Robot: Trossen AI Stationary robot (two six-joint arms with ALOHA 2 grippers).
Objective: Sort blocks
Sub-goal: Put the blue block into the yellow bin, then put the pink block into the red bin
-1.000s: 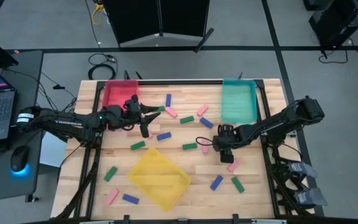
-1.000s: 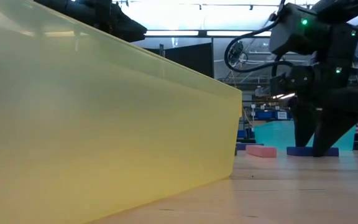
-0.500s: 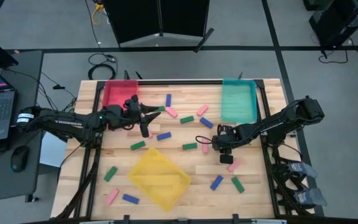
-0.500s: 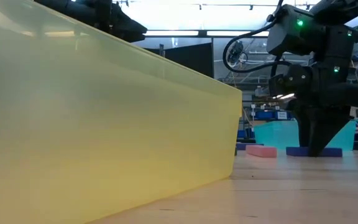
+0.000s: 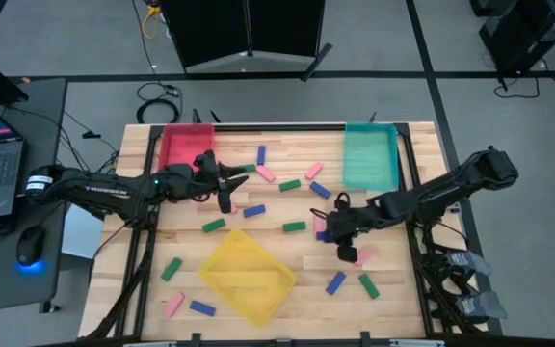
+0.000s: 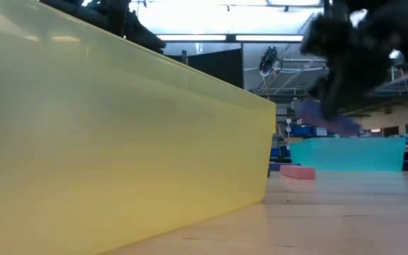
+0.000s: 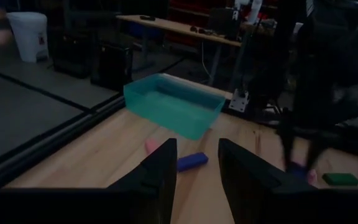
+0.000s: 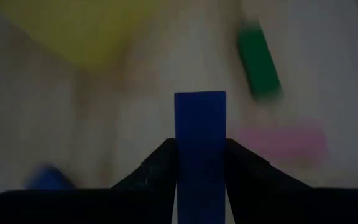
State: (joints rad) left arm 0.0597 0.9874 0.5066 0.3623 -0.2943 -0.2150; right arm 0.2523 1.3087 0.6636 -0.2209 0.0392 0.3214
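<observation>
Pink, green and blue blocks lie scattered flat on the wooden table (image 5: pixel 277 253). My right gripper (image 5: pixel 341 234) is over the table's middle right and is shut on one blue block (image 8: pixel 200 134), which also shows blurred in the low view (image 6: pixel 326 117). A pink block (image 5: pixel 360 255) lies just below it. My left gripper (image 5: pixel 227 185) is open near the red tray (image 5: pixel 185 146) and holds nothing. In its wrist view the left gripper (image 7: pixel 196 169) points at a blue block (image 7: pixel 192 161) and the teal tray (image 7: pixel 174 104). My right gripper pinches the blue block between its two fingers (image 8: pixel 161 163), one on each long side (image 8: pixel 180 155). The fingers come from above, pointing down. The block is lifted clear of the table and sticks out past the fingertips.
A yellow tray (image 5: pixel 246 276) sits skewed at the near middle and fills the left of the low view (image 6: pixel 119 142). The teal tray (image 5: pixel 370 156) is at the far right. Under the right gripper lie a green block (image 8: pixel 258 61) and a pink block (image 8: pixel 281 142).
My right gripper has risen from the table with the blue block, which lay flat on the wood and now hangs clear above it. The gripper has also drifted a little toward the table's left.
</observation>
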